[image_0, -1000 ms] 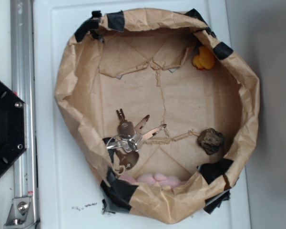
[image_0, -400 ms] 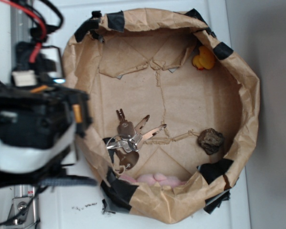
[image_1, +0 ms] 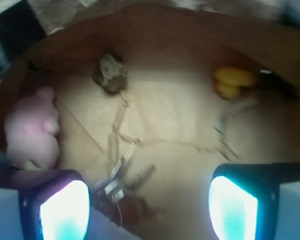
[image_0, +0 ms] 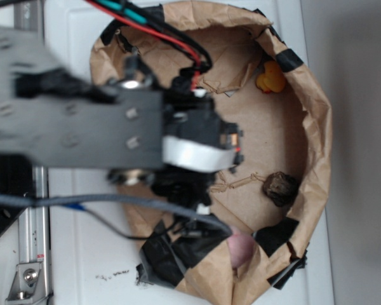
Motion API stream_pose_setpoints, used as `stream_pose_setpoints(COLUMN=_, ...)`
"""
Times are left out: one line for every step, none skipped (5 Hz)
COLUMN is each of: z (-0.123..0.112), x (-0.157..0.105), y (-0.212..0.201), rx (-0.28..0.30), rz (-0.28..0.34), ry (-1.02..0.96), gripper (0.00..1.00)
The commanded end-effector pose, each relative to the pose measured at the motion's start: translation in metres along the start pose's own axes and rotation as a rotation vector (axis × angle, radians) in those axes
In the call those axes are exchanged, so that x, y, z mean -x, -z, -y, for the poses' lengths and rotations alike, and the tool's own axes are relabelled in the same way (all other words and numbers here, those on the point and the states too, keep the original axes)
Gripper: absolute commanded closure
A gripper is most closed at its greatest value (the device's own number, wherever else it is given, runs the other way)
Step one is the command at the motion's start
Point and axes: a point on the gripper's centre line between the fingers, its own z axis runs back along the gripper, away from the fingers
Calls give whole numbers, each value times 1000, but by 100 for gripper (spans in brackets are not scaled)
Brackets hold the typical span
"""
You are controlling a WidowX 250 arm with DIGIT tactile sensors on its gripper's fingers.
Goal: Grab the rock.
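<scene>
The arm [image_0: 82,121] reaches in from the left edge of the bench and covers the left half of the paper bowl [image_0: 317,127]. In the wrist view the gripper [image_1: 149,200] is released: its two fingers [image_1: 57,207] stand wide apart with nothing between them, above the bowl's floor. The rock [image_0: 280,188] lies on the paper floor near the bowl's right wall, toward the bench's near right corner, well apart from the gripper; in the wrist view the rock [image_1: 110,73] sits ahead and left of centre. The duck [image_0: 270,79] rests against the far right wall. The keys [image_1: 121,182] lie just below the fingers. The pink lump [image_1: 31,129] is by the near wall, left in the wrist view.
</scene>
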Motion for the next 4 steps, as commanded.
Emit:
stream_pose_setpoints(z=4, x=-44, y=7, rx=17, rz=32, ry=10, gripper=0)
stream_pose_setpoints(z=8, x=-46, y=-2, rx=37, rz=39, ry=18, gripper=0)
stream_pose_setpoints(z=15, x=-43, y=15, rx=43, rz=37, ry=61, gripper=0)
stream_pose_setpoints(z=27, x=-42, y=40, rx=65, rz=54, ry=126, gripper=0)
